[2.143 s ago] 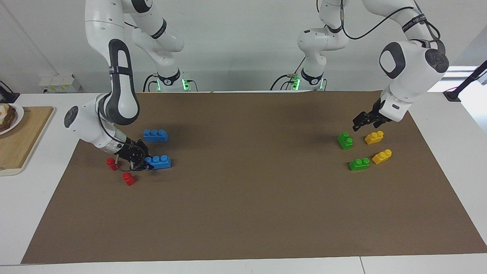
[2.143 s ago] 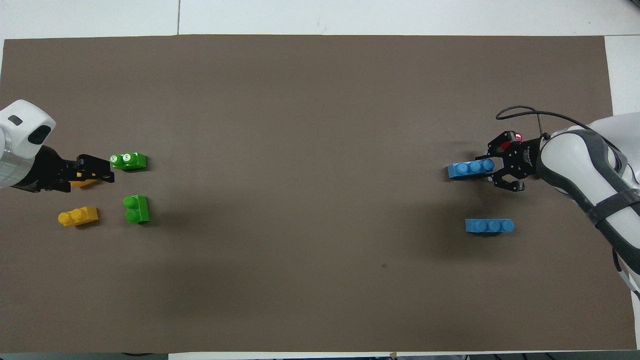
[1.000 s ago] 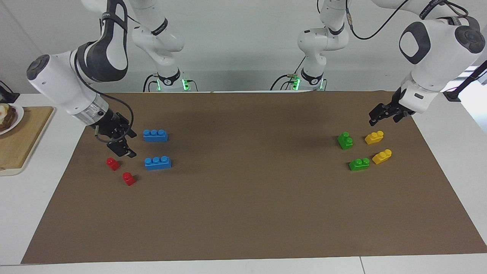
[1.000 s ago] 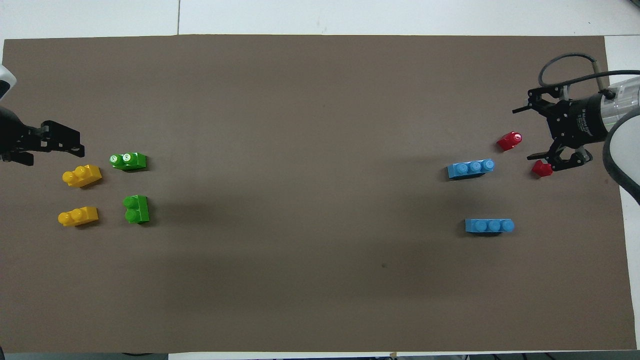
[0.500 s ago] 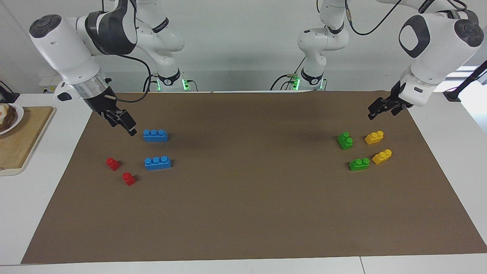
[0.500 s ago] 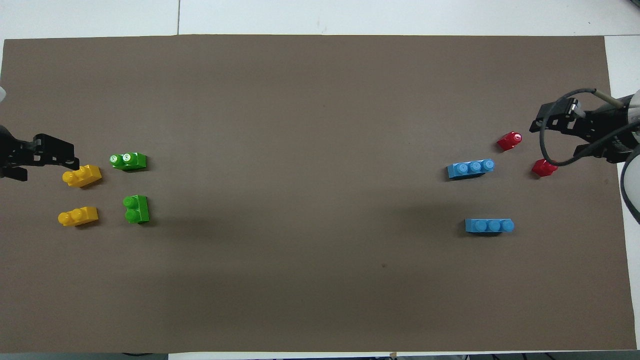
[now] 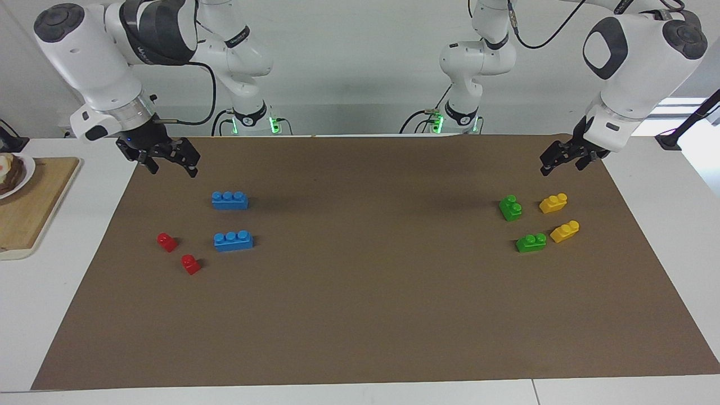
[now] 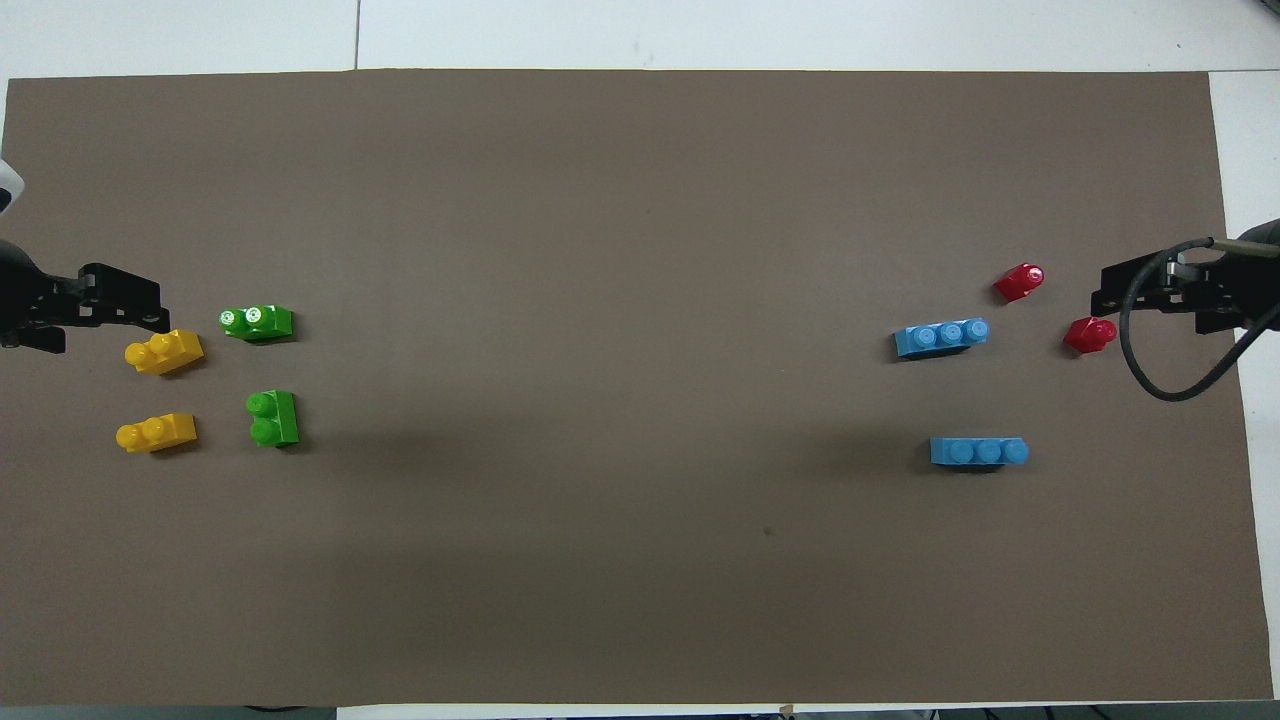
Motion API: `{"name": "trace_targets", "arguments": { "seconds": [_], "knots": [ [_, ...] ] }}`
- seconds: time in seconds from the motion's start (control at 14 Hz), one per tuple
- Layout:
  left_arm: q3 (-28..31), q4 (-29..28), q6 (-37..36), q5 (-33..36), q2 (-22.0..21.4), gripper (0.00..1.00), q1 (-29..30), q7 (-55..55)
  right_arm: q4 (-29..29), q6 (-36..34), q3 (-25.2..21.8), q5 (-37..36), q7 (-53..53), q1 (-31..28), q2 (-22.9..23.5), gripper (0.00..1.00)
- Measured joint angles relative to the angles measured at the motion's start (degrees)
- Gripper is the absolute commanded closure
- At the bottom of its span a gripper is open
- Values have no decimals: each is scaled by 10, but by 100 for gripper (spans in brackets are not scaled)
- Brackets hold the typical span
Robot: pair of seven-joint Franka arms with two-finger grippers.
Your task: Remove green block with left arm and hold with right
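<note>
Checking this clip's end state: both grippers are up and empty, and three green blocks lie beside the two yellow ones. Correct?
Not quite: there are two green blocks, not three, as the facing view shows. They do lie beside the two yellow blocks, and the left gripper and right gripper hang empty.

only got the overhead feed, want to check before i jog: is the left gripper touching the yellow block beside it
observer: no, the left gripper hangs in the air above the mat, clear of that yellow block.
operator: is the right one down on a red block
observer: no, the right gripper is raised too, over the mat's corner near its base, with nothing in it.
operator: anything off the mat i can't see
observer: a wooden board with a plate on it, beside the mat at the right arm's end.
</note>
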Motion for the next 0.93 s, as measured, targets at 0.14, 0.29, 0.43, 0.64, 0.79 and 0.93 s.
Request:
{"name": "trace_targets", "arguments": {
  "seconds": [0.14, 0.29, 0.43, 0.64, 0.79, 0.93],
  "knots": [
    [1, 6, 0, 0, 0, 0, -4, 0, 4, 0, 0, -8, -2, 0, 0, 0],
    [-7, 11, 0, 0, 0, 0, -6, 0, 8, 0, 1, -14, -6, 1, 0, 0],
    [-18, 16, 0, 0, 0, 0, -6, 0, 9, 0, 1, -14, -9, 0, 0, 0],
    [-22, 27, -3, 0, 1, 0, -7, 0, 9, 0, 0, -14, -9, 0, 0, 0],
    [-22, 34, -6, 0, 2, 0, -7, 0, 9, 0, 0, -14, -9, 0, 0, 0],
    [-22, 37, -6, 0, 4, 0, -7, 0, 9, 0, 0, -14, -9, 0, 0, 0]
  ]
}}
